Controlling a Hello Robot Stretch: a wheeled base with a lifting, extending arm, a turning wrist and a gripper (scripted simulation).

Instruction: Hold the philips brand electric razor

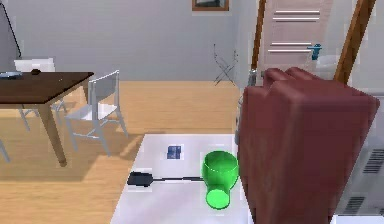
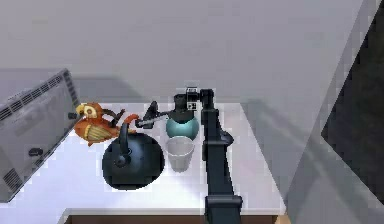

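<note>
Looking ahead, a white worktop (image 1: 165, 205) carries one green goblet (image 1: 220, 176), one black spatula and one maroon case (image 1: 305, 140). To the arm side stand one black kettle (image 2: 130, 162), one white cup (image 2: 180, 153) and one teal vase (image 2: 181, 125). The gripper (image 2: 153, 116) is near the vase, and I cannot tell whether its jaws hold anything.

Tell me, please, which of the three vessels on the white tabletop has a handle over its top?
The black kettle, the widest and leftmost of the three; the teal vase and the pale cup beside it show no handle.
</note>
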